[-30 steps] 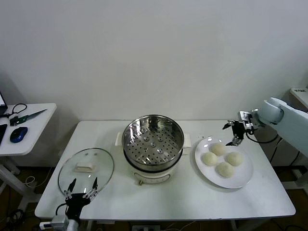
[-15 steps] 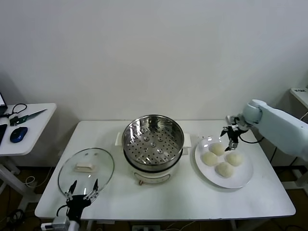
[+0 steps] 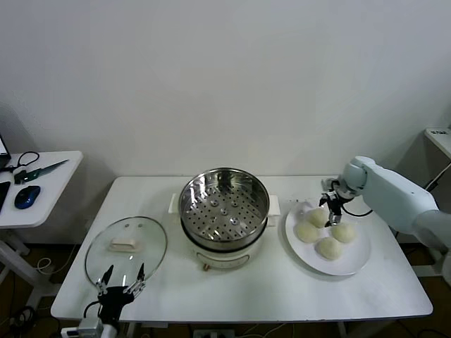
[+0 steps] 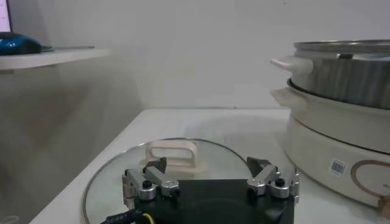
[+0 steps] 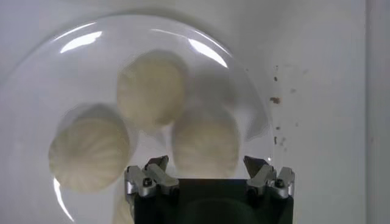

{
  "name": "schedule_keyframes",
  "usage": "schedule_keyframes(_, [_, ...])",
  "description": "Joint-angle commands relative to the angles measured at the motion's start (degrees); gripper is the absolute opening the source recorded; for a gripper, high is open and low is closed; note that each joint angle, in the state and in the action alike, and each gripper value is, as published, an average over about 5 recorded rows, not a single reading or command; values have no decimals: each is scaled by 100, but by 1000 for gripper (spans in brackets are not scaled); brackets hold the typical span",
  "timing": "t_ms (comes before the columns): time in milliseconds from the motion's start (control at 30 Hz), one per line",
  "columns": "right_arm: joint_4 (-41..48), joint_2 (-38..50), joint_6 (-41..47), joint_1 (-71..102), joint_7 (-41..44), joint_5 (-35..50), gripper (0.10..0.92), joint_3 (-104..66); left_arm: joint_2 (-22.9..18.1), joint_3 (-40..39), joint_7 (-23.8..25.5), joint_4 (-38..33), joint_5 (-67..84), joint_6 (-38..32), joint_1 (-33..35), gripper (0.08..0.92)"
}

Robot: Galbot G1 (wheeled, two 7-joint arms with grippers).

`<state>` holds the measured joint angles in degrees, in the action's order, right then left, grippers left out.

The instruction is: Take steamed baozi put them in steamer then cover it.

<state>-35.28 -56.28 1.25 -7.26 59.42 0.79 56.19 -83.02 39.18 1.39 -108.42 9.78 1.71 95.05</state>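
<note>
Four cream-white baozi lie on a white plate (image 3: 352,264) right of the steamer (image 3: 224,204). My right gripper (image 3: 331,205) is open and hovers just above the back baozi (image 3: 317,217). In the right wrist view that baozi (image 5: 204,143) lies between the open jaws of the right gripper (image 5: 207,164), with two more baozi (image 5: 151,91) beyond it. The steamer is open, its perforated tray empty. The glass cover (image 3: 127,248) lies flat at the table's front left. My left gripper (image 3: 120,278) is open and parked at its near edge; the left wrist view shows the cover's handle (image 4: 173,153) just ahead.
A side table (image 3: 28,197) at the far left holds a blue mouse (image 3: 27,197) and cables. The steamer's cream base (image 4: 341,146) fills the right of the left wrist view. The table's front edge lies near the left gripper.
My right arm has swung left and down from beyond the plate's back right edge to just over the back baozi. The left arm has not moved.
</note>
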Motion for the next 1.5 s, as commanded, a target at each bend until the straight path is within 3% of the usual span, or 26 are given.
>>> schedule_keyframes(33, [245,-176,-15,88,-64,-75,795,-103,-9,-4,-6,-27,-2,6,0,823])
schedule_keyframes(567, [-71,-20,-135,-3,122,107,704,-1,-56,-65,-1,-84,-105,-28,56,823])
schedule_keyframes(933, [-1202,455,-439,-1578,335,784,704,1418,-86,-106,-8,-135,-143,-20,62,823])
schedule_keyframes(1233, [-3127,179,-1421,-4455,352,1317,704,3248,-62,-92,-17,-200,-117,8,42,823])
schedule_keyframes(1500, [-3913,-911,-3006,-5024,-161,1118,704,3140,-20,-66,-19,-252,-81,38,42,823])
